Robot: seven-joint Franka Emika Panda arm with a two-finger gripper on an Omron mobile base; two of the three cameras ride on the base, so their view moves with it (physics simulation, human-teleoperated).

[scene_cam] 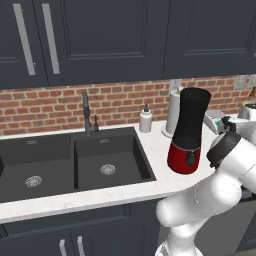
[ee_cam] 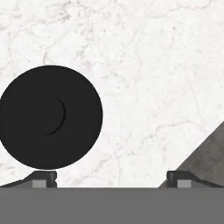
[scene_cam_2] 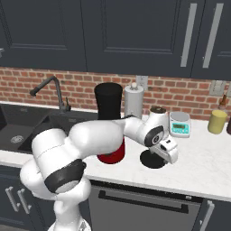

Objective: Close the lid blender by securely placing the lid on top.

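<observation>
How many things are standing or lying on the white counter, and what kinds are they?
Blender: 1
Lid: 1
Paper-towel roll: 1
Soap bottle: 1
Kitchen scale: 1
Yellow cup: 1
Dark container: 1
Total: at least 7

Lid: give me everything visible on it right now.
The lid is a low, round, matte black cap with a faint curved groove near its centre. It lies flat on the white marble counter, to the right of the blender and apart from it, not on the jar. The gripper hangs above it with fingertips spread; the lid sits off to one side of them, and nothing grips it.
</observation>
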